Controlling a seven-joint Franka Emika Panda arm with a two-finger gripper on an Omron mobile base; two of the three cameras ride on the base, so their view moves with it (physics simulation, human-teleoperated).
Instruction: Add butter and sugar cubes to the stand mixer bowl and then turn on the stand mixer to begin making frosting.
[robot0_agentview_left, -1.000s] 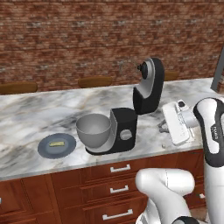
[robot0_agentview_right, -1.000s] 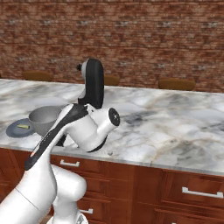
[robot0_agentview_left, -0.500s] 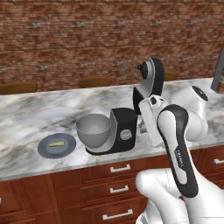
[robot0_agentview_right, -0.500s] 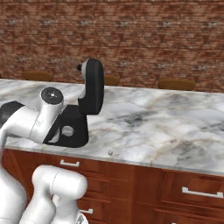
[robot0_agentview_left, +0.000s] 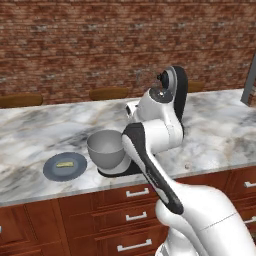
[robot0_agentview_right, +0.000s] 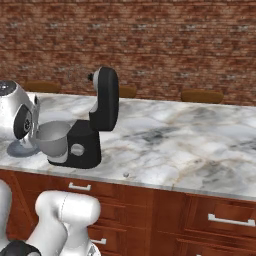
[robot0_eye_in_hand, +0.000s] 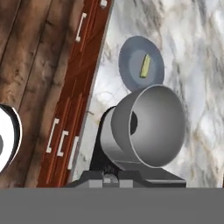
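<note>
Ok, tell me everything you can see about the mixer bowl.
The bowl is a deep, round, grey metal one with smooth sides and a plain rim, and it looks empty in the hand view. It stands upright on the low front of the black mixer base, under the head, which is tilted up and back. It sits near the front edge of the marble counter. Beside it, apart from it, lies the blue-grey plate with the butter on it.

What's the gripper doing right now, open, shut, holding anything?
Gripper: cannot be told; its jaws are not clearly seen. The butter lies on the plate, not held.
</note>
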